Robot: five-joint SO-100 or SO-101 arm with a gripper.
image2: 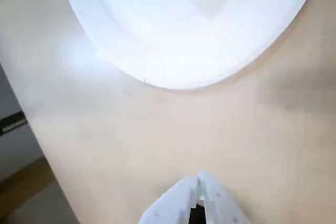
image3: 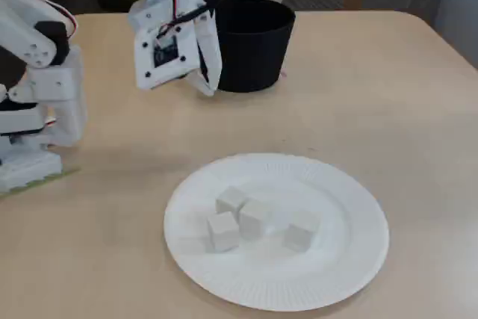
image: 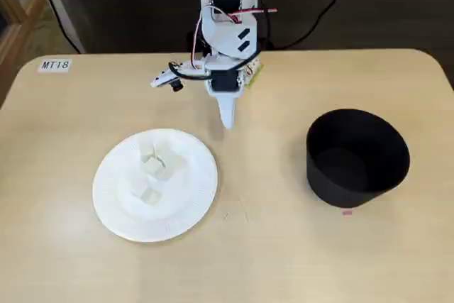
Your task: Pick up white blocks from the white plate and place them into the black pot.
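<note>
The white plate (image: 113, 207) lies on the table at the left of a fixed view; it also shows in another fixed view (image3: 351, 259) and at the top of the wrist view (image2: 173, 61). Several small white blocks (image3: 255, 218) lie close together near its middle (image: 152, 167). The black pot (image: 357, 164) stands upright at the right (image3: 252, 42); no block shows inside it. My gripper (image: 227, 120) is shut and empty. It points down above bare table behind the plate's right edge, apart from plate and pot (image3: 208, 84). Its closed fingertips (image2: 210, 187) show at the bottom of the wrist view.
The arm's base (image3: 33, 117) stands at the table's back edge. A label reading MT18 (image: 54, 65) is stuck at the far left corner. A small pink mark (image: 347, 211) lies in front of the pot. Bare tabletop (image: 262, 175) separates plate and pot.
</note>
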